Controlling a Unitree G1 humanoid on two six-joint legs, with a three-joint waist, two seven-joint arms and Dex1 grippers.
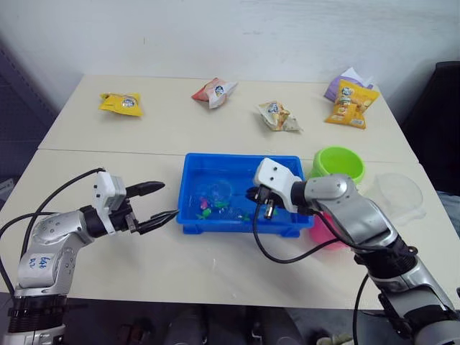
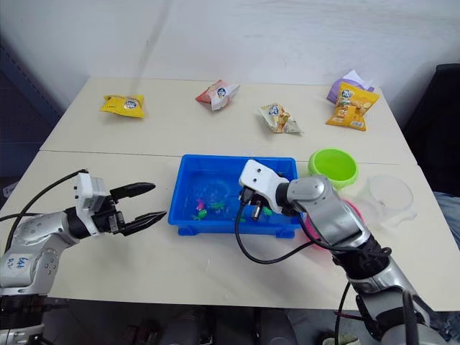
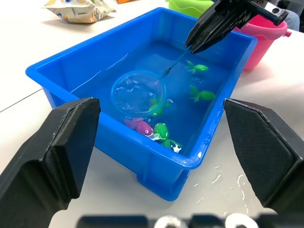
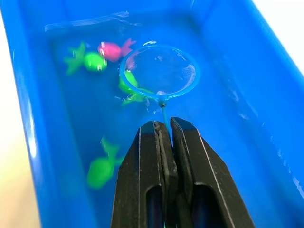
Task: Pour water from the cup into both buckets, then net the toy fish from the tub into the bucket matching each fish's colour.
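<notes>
The blue tub (image 1: 237, 159) sits mid-table holding water and the toy fish: a pink fish (image 4: 112, 50) and green fish (image 4: 100, 171) lie near the front wall. The net (image 4: 160, 71) has its blue hoop dipped in the water beside a green fish. My right gripper (image 4: 165, 124) is shut on the net's thin handle, above the tub's right half. Left of the tub, my left gripper (image 1: 170, 199) hovers open and empty. The green bucket (image 1: 338, 164) stands to the right of the tub, by its back corner. The pink bucket (image 3: 266, 38) is mostly hidden behind my right arm. The clear cup (image 1: 399, 194) stands at the far right.
Snack packets lie along the back of the table: a yellow packet (image 1: 121, 103), a red-and-white packet (image 1: 213, 91), a pale packet (image 1: 279, 116) and a yellow-and-purple pile (image 1: 351, 100). A dark chair (image 1: 442, 122) stands off the right edge. Water drops (image 3: 218, 178) wet the table by the tub.
</notes>
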